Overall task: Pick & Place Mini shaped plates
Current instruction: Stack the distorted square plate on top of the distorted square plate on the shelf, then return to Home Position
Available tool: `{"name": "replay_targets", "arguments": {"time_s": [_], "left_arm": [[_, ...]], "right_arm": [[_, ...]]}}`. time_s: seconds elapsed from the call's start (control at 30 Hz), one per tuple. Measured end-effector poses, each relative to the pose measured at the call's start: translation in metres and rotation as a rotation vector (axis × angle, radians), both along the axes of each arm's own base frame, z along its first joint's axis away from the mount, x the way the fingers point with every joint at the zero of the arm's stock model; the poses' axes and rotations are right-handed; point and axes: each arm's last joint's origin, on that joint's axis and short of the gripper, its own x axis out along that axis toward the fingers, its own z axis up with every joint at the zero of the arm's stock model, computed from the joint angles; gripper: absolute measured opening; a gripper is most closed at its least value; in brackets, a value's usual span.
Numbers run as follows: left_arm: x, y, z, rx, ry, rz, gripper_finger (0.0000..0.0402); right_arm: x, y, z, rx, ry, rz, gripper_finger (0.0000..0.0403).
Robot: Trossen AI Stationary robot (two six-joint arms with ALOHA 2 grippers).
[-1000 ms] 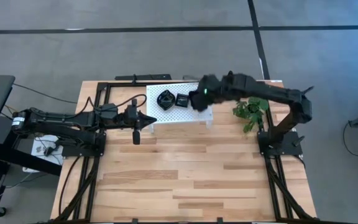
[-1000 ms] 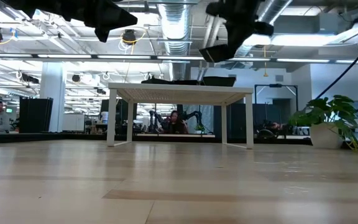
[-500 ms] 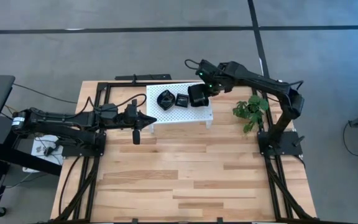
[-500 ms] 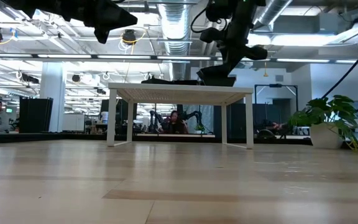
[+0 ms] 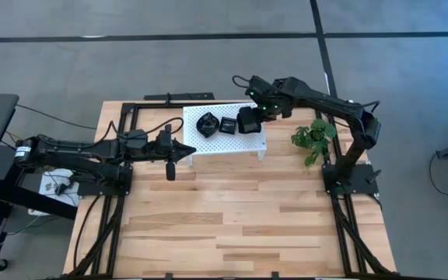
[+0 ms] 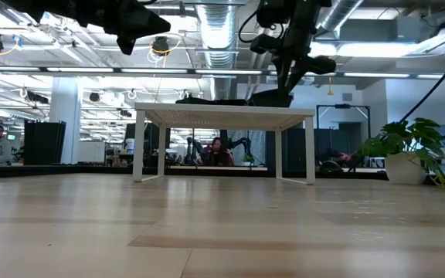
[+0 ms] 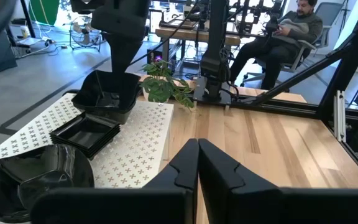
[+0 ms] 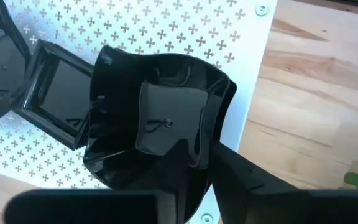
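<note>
The right arm reaches from its base across to the far side, wrist bent downward, and its gripper point(image 5: 249, 119) points down with one finger point(image 8: 253, 180) inside and one outside a dish's rim, opening to let go of it. The left arm lies stretched out level, and its gripper point(image 5: 183, 148) point(image 7: 197, 163) hangs with fingers pressed together, well apart from the right one

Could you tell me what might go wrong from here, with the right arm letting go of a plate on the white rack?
The right gripper is letting go of the rounded plate at one rim, so it could tilt or slip on release. It rests on the rack close beside the square plates, so shifting it might nudge that stack. It also sits near the white rack's edge, where a slide could drop it.
</note>
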Motion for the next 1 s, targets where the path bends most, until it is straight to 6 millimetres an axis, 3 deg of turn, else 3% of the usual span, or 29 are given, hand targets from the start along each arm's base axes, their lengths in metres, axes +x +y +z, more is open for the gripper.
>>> {"name": "replay_targets", "arguments": {"time_s": [0.3,0.43,0.53,0.63,0.77,0.9,1.0], "left_arm": [[0.0,0.0,0.0,0.001,0.0,0.0,0.0011],[0.0,0.0,0.0,0.001,0.001,0.0,0.0011],[0.0,0.0,0.0,0.001,-0.001,0.0,0.0011],[-0.003,0.0,0.003,0.0,-0.016,-0.002,0.0011],[-0.013,-0.001,0.012,-0.043,-0.072,0.004,0.0011],[-0.031,-0.001,0.024,-0.045,-0.133,0.003,0.0011],[-0.051,-0.001,0.028,-0.042,-0.136,0.002,0.0011]], "right_arm": [[-0.005,-0.003,0.004,-0.029,0.025,0.085,0.0083],[-0.013,-0.002,0.029,-0.066,0.014,0.134,0.0084],[-0.02,0.004,0.059,-0.123,-0.03,0.205,0.0084],[-0.031,0.023,0.092,-0.206,-0.084,0.327,0.0084],[-0.05,0.063,0.12,-0.411,-0.087,0.502,0.0084],[-0.073,0.106,0.122,-0.51,-0.111,0.717,0.0083],[-0.087,0.138,0.105,-0.577,-0.196,0.895,0.008]]}}
